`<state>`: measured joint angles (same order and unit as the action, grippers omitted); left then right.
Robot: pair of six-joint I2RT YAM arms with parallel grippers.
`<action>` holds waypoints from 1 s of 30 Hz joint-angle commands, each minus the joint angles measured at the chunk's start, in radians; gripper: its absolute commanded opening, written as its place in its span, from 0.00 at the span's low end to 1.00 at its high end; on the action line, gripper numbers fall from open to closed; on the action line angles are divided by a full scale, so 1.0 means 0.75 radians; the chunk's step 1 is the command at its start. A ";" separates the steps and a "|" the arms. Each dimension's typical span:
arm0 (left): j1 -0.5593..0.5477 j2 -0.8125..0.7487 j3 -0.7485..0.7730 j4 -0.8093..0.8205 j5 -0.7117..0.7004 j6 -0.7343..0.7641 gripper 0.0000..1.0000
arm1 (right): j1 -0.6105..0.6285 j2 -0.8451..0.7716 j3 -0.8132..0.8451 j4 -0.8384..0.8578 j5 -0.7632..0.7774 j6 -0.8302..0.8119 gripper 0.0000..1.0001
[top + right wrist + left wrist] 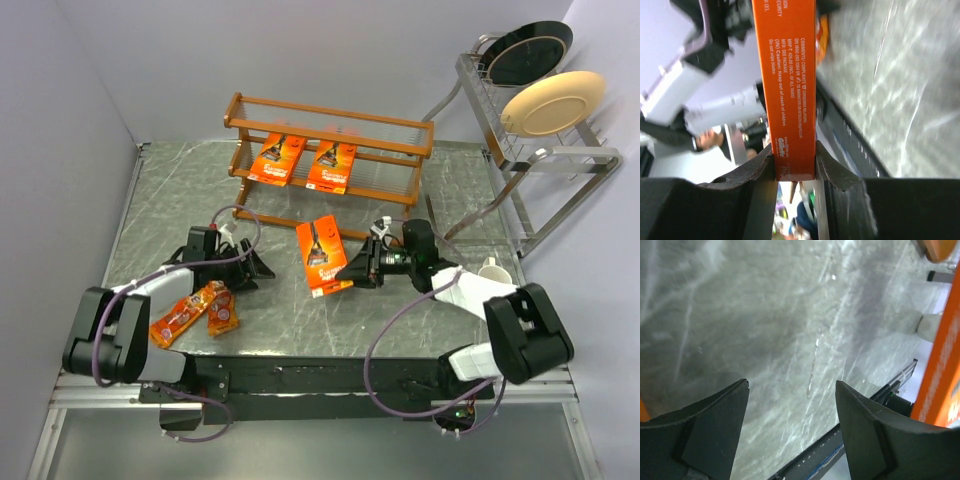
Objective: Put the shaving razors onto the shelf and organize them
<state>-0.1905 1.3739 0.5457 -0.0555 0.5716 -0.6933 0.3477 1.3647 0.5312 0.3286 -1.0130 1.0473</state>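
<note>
The orange-brown shelf (395, 140) stands at the back of the table. Two large orange razor packs (277, 158) (332, 166) lie side by side on its middle tier. A third large pack (320, 254) is held up above mid-table, and my right gripper (347, 272) is shut on its right edge. In the right wrist view that pack's narrow printed side (790, 85) is pinched between the fingers of the right gripper (795, 162). Small orange blister packs (196, 312) lie in a heap by my left arm. My left gripper (266, 268) (792, 390) is open over bare table, left of the held pack (940, 370).
A silver plate rack (560, 160) at the back right holds a black plate (528, 52) and a cream plate (552, 102). A white mug (491, 270) stands beside my right arm. The grey marbled table (280, 310) ends at a black front rail.
</note>
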 commanded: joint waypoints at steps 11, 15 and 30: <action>0.051 0.074 0.144 -0.016 -0.059 0.186 0.82 | -0.336 -0.490 0.048 -0.428 -0.216 -0.261 0.10; 0.056 0.034 0.162 -0.073 -0.099 0.249 0.82 | -0.398 -0.439 0.053 -0.277 -0.169 -0.161 0.10; 0.068 0.021 0.144 -0.094 -0.122 0.278 0.82 | -0.533 0.025 0.310 0.128 -0.022 0.041 0.12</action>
<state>-0.1471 1.4143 0.6399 -0.1371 0.4839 -0.5083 -0.0345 1.3155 0.6308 0.3111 -1.0512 1.0618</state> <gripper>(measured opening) 0.824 0.363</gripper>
